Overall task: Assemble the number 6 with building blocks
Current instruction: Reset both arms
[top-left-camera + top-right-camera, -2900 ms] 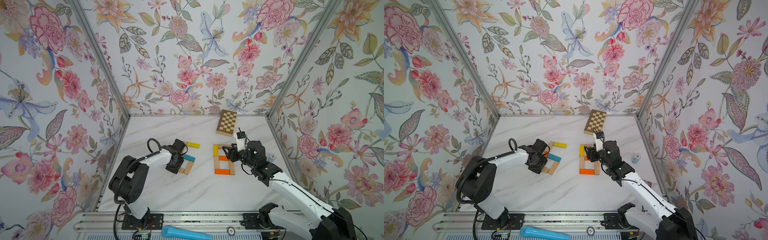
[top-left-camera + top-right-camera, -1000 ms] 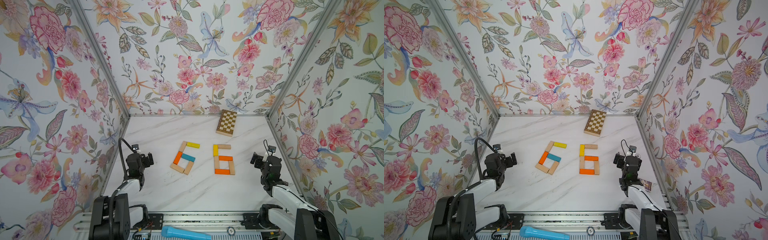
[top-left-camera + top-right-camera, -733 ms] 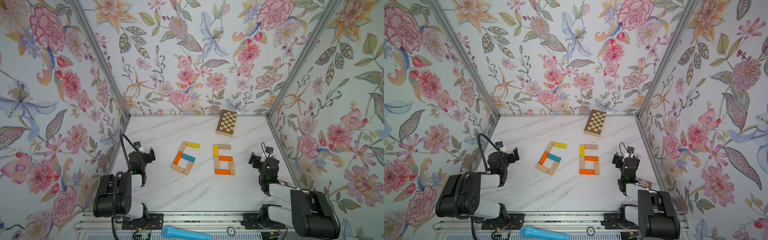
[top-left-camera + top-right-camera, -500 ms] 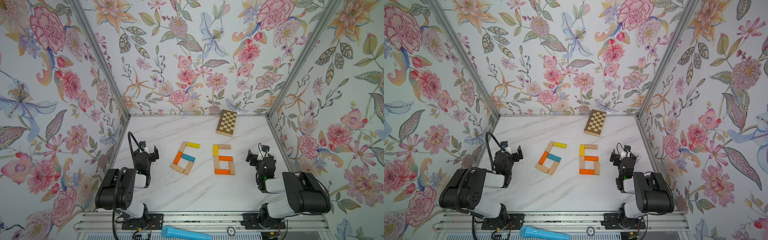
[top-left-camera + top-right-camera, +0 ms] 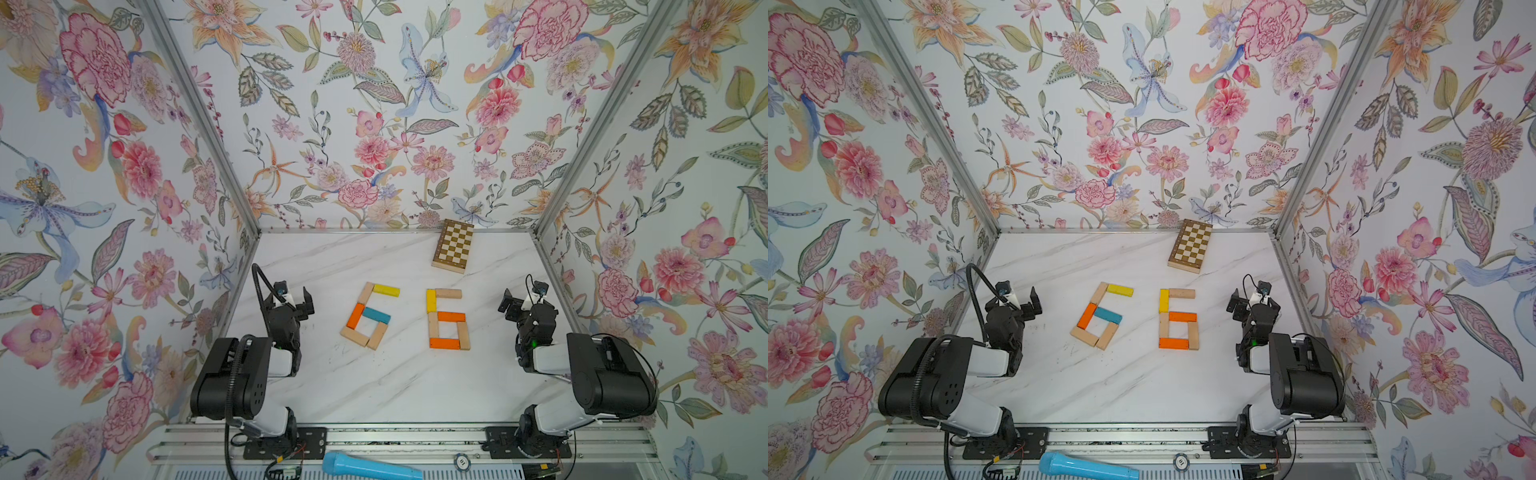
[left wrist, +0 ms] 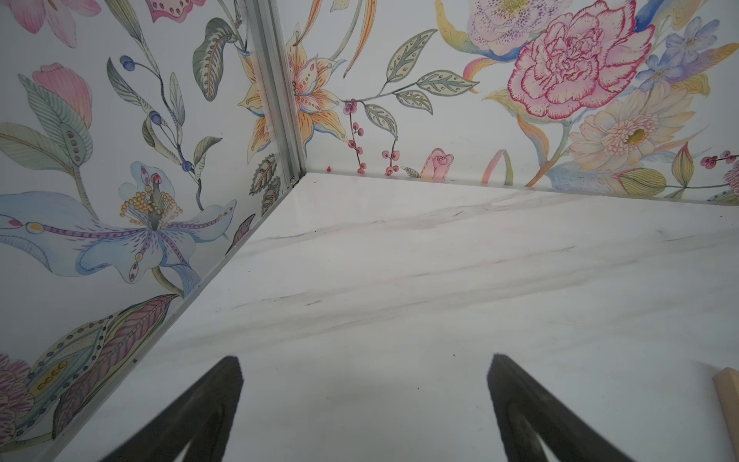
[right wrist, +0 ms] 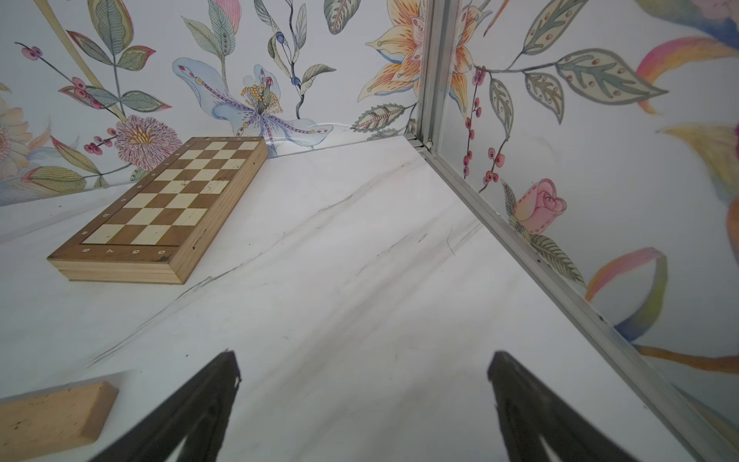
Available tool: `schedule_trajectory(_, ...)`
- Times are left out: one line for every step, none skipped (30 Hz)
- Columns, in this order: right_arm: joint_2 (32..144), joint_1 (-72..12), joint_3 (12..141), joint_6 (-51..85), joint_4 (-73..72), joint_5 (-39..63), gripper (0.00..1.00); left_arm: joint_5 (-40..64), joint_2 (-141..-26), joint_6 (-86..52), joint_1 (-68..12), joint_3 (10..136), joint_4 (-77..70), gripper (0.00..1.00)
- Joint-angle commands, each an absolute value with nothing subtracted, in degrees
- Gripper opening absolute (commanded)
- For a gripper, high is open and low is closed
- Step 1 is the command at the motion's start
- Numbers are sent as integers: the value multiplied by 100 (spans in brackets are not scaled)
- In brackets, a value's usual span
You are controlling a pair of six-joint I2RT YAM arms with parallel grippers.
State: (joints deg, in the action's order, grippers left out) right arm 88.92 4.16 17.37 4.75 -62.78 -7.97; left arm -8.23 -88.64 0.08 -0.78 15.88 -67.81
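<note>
Well | building blocks (image 5: pixel 376 316) lie on the bench (image 5: pixel 374 386), laid as number 6 (image 5: pixel 451 316) twice | left tool (image 6: pixel 364 360), right tool (image 7: pixel 362 356): jaws apart, empty | blocks likely light, stiff, smooth: pinch across long sides

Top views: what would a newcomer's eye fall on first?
Two sixes of building blocks lie mid-table: a tilted six with the only teal block, and a straight six beside it. The left gripper and the right gripper stand open and empty at the sides. A chequered board lies by the back wall.
</note>
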Motion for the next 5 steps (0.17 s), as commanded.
schedule_trajectory(8852, 382, 1751, 563, -6170, -792, 99, -966, -8918, 88, -114, 1652, -6852, 99)
schedule_trajectory(8855, 378, 1743, 560, -6184, -798, 99, -962, -8913, 94, -114, 1643, -6863, 99)
schedule_trajectory(8856, 378, 1742, 561, -6183, -799, 99, -958, -8912, 101, -114, 1618, -6890, 99)
schedule_trajectory(8852, 381, 1744, 562, -6181, -802, 99, -951, -8912, 102, -114, 1610, -6915, 99)
schedule_trajectory(8851, 378, 1745, 562, -6187, -799, 99, -942, -8913, 99, -114, 1570, -6970, 99)
